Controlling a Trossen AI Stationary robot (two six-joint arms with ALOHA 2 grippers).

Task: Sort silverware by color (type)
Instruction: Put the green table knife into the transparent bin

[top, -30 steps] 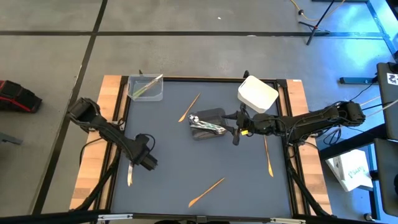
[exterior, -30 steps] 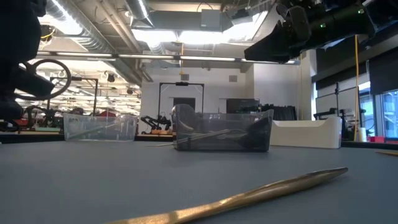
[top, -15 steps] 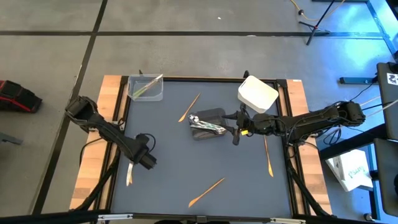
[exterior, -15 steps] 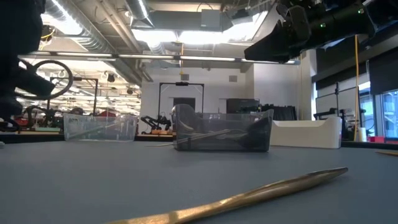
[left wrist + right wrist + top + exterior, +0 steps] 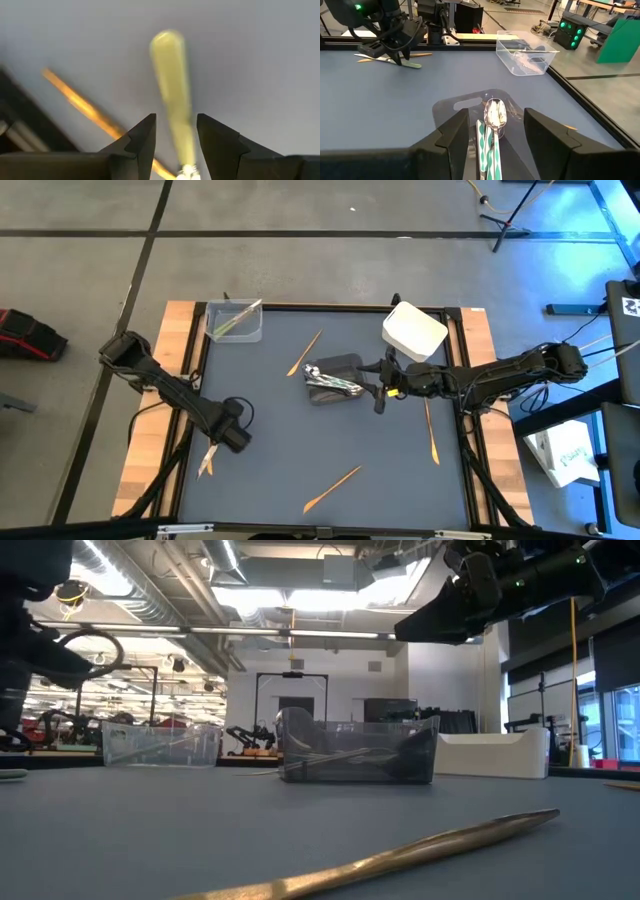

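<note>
The left hand (image 5: pixel 174 150), fingers parted, straddles a pale green utensil (image 5: pixel 172 85) lying flat on the table (image 5: pixel 300 440): light, stiff, slick-looking, best pinched mid-handle.

Left arm low, right arm higher, fingers (image 5: pixel 145 137) apart.

Pale green utensil (image 5: pixel 172 95) lies flat; tan ones (image 5: pixel 332 489) lie scattered.

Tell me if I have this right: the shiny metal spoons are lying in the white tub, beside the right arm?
Not quite. The metal spoons lie in the dark grey tub, not the white tub, which sits farther back. The right wrist view shows them in it, just ahead of the right gripper, whose jaws are open.
</note>
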